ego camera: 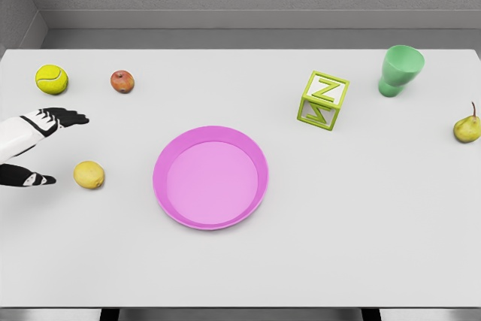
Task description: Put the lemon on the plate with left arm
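Approach step, I judge: left hand hangs spread wide and empty just left of the lemon, which lies left of the pink plate; next, fingers must close round it.

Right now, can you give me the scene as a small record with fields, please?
surface: white table
target: pink plate, centre, holds nothing
lemon: lemon left of the plate, on the table, not held
left hand: left hand at the left edge, fingers spread, beside the lemon, not touching it
right hand: not in view
far left: tennis ball, apple
far right: letter block, green cup upright, pear
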You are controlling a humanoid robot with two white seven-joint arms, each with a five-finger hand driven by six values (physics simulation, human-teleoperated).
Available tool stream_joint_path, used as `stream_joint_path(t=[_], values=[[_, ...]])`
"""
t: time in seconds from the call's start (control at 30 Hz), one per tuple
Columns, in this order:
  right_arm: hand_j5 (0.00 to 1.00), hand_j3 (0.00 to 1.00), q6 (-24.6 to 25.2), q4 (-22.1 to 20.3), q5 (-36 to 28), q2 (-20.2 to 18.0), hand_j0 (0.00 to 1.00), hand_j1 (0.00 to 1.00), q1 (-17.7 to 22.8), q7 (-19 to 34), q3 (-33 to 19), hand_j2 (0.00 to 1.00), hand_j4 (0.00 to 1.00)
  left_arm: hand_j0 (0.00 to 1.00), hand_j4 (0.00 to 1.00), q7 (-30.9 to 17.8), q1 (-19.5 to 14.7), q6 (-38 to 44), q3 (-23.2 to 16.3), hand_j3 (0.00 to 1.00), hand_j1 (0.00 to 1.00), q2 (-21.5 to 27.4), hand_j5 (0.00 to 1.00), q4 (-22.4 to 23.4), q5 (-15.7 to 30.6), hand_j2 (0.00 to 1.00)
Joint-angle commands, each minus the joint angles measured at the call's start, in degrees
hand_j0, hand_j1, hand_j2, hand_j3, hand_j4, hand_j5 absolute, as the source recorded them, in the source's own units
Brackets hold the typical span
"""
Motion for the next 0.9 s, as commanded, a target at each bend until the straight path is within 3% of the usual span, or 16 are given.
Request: stream_joint_path(t=[0.0, 0.13, 0.23, 0.4, 0.63, 0.73, 0.87], values=[[1.0, 1.0, 0.0, 0.0, 0.0, 0.0, 1.0, 1.0, 0.0, 0.0, -0.4, 1.0, 1.0, 1.0, 1.0, -0.1, 0.0, 0.0, 0.0, 1.0, 1.0, 0.0, 1.0, -0.2, 0.1, 1.0], [1.0, 1.0, 0.0, 0.0, 0.0, 0.0, 1.0, 1.0, 0.1, -0.1, 0.0, 1.0, 1.0, 1.0, 1.0, -9.3, -0.1, 0.0, 0.5, 1.0, 1.0, -0.4, 1.0, -0.2, 0.0, 1.0], [1.0, 1.0, 0.0, 0.0, 0.0, 0.0, 1.0, 1.0, 0.1, -0.1, 0.0, 1.0, 1.0, 1.0, 1.0, -13.1, -0.2, 0.0, 0.4, 1.0, 1.0, -0.6, 1.0, 0.0, -0.1, 1.0], [1.0, 1.0, 0.0, 0.0, 0.0, 0.0, 1.0, 1.0, 0.1, -0.1, 0.1, 1.0, 1.0, 1.0, 1.0, -23.1, -1.1, 0.0, 1.2, 1.0, 1.0, -6.9, 1.0, 2.0, -0.3, 1.0], [1.0, 1.0, 0.0, 0.0, 0.0, 0.0, 1.0, 1.0, 0.1, 0.0, 0.1, 1.0, 1.0, 1.0, 1.0, -23.8, -6.4, 0.0, 0.3, 1.0, 1.0, -8.2, 1.0, 7.0, -0.4, 1.0], [1.0, 1.0, 0.0, 0.0, 0.0, 0.0, 1.0, 1.0, 0.1, 0.0, 0.0, 1.0, 1.0, 1.0, 1.0, -23.8, -10.1, 0.0, -0.7, 1.0, 1.0, -11.2, 1.0, 8.8, -3.9, 1.0], [1.0, 1.0, 0.0, 0.0, 0.0, 0.0, 1.0, 1.0, 0.1, 0.0, 0.1, 1.0, 1.0, 1.0, 1.0, -23.8, -10.2, 0.0, -1.2, 1.0, 1.0, -11.9, 1.0, 8.7, -4.8, 1.0]])
